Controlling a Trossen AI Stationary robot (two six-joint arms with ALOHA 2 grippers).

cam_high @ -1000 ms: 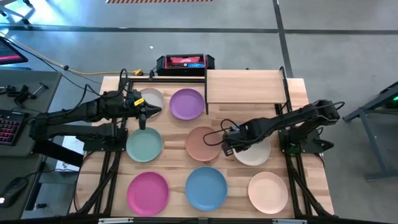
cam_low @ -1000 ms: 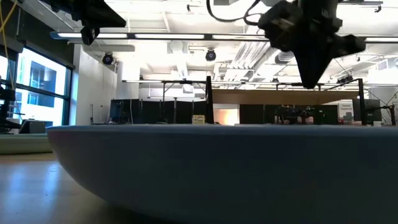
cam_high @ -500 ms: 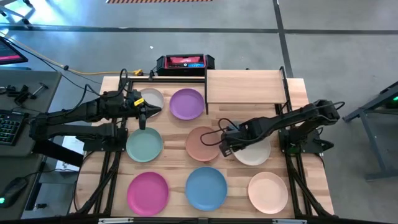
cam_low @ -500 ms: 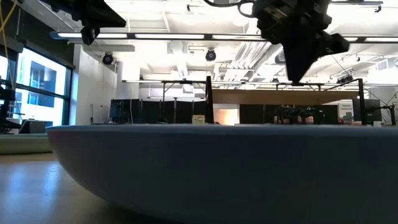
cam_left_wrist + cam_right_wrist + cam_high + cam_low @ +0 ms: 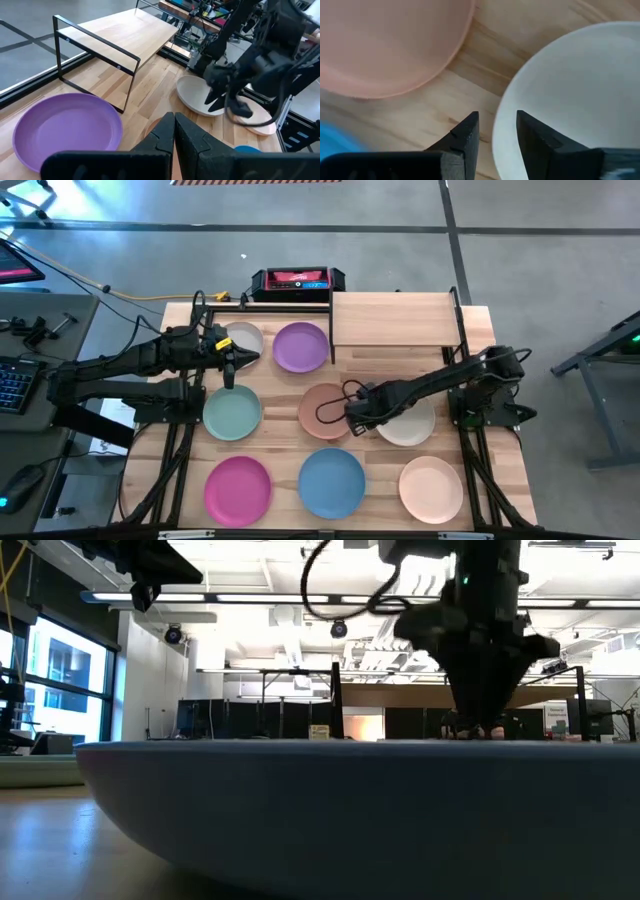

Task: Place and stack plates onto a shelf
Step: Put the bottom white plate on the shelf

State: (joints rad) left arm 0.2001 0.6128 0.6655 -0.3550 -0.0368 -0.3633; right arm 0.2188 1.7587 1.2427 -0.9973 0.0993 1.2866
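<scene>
On light-wood tabletop (image 5: 280, 390): eight plates, shelf (image 5: 395, 320) at back.

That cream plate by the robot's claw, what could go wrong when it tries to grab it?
The right gripper has its jaws parted right at the rim of the cream plate. With only a narrow gap over that thin rim, one jaw might land on top and push the plate away instead of pinching it. The terracotta plate lies close beside it, so a sliding plate could bump it.
</scene>
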